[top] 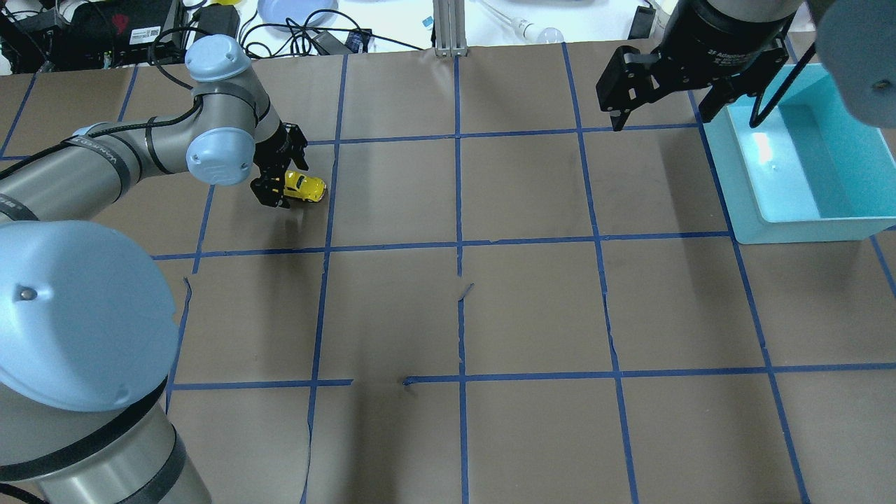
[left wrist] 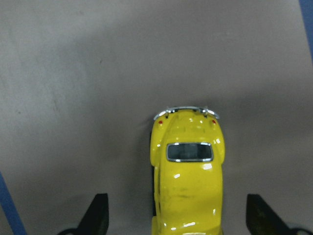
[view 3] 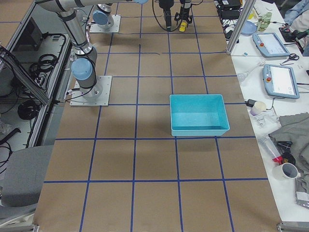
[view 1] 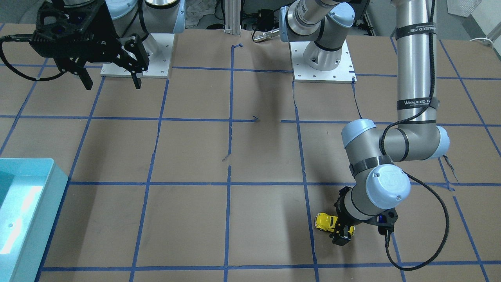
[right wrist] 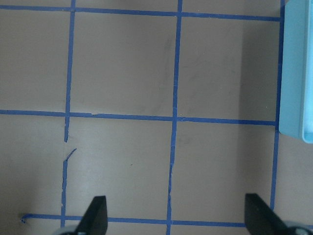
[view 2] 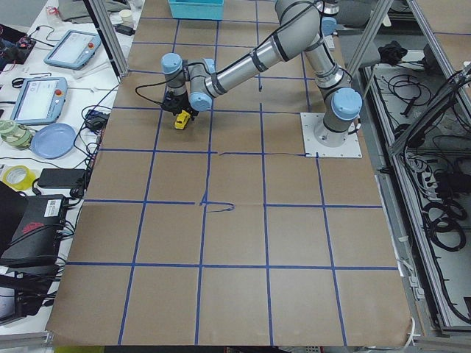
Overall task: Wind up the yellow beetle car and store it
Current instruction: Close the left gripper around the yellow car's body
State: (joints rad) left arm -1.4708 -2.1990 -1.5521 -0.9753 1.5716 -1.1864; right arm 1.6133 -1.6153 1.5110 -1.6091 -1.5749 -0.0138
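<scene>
The yellow beetle car stands on the brown paper between the open fingers of my left gripper. The fingers stand well apart on either side and do not touch it. The car's bumper end pokes out past the fingertips. It also shows in the overhead view and the front view, partly under my left gripper. My right gripper is open and empty. It hangs above the table beside the teal bin.
The teal bin is empty and sits on the right arm's side; its edge shows in the right wrist view. Blue tape lines grid the brown paper. Tablets, cables and a plate lie beyond the table's far edge.
</scene>
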